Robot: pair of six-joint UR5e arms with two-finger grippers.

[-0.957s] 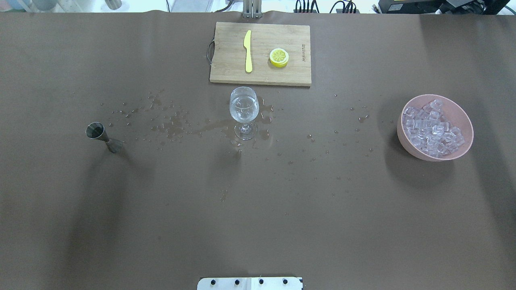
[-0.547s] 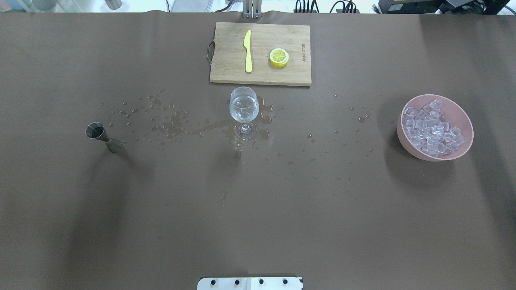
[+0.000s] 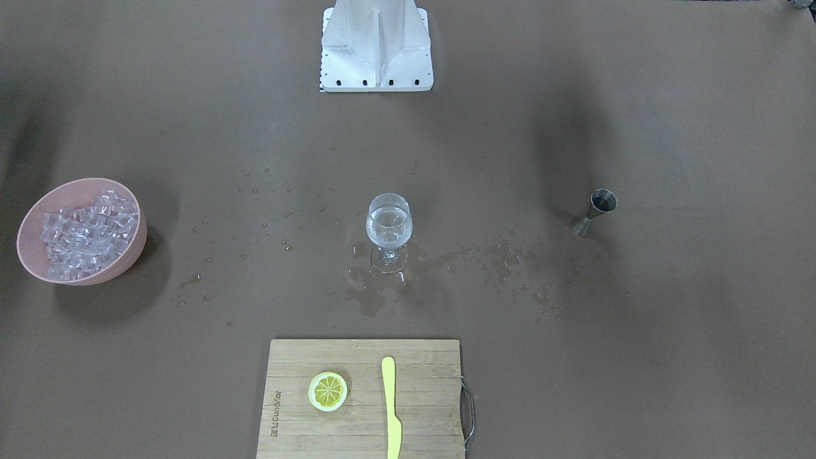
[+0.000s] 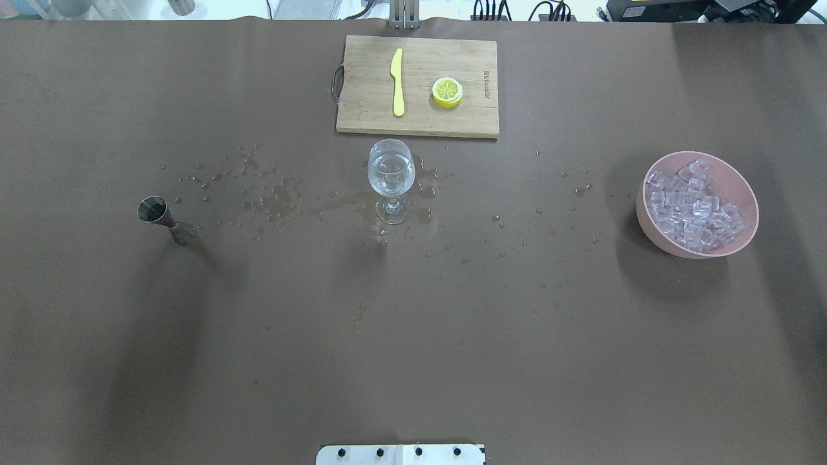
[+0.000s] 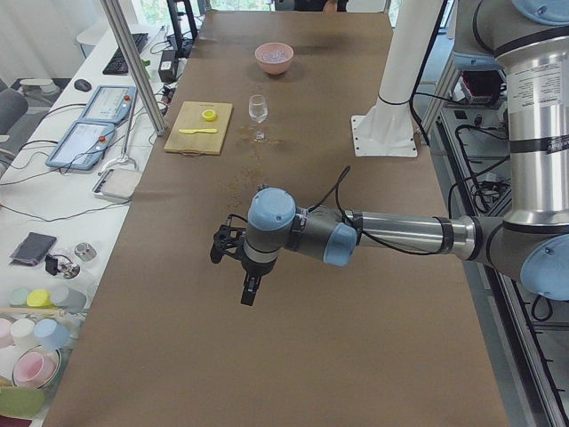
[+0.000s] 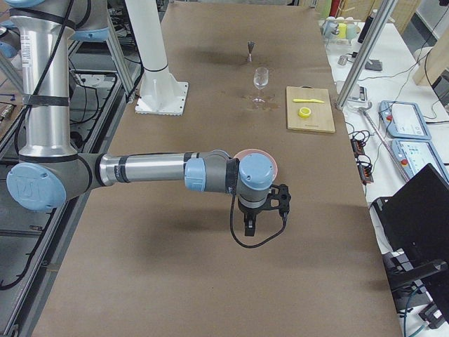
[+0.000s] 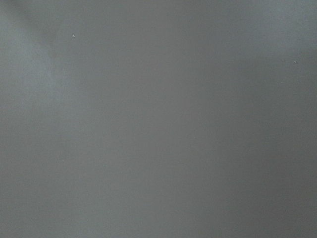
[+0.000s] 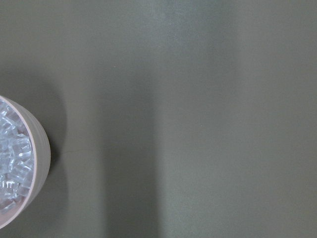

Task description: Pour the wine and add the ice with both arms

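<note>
A wine glass [image 4: 391, 177] with a little clear wine stands mid-table; it also shows in the front view [image 3: 389, 229]. A steel jigger [image 4: 165, 219] stands to its left. A pink bowl [image 4: 646, 219] full of ice cubes [image 4: 692, 205] sits at the right. My left gripper [image 5: 248, 298] hangs over bare table far from the jigger. My right gripper [image 6: 248, 229] hangs just beyond the bowl [image 8: 42, 148]. Both grippers show only in the side views, so I cannot tell whether they are open or shut.
A wooden cutting board [image 4: 368, 116] at the far edge carries a yellow knife [image 4: 397, 81] and a lemon slice [image 4: 447, 92]. Spilled droplets [image 4: 278, 203] lie around the glass. The white base block [image 3: 376, 44] stands at the robot's side.
</note>
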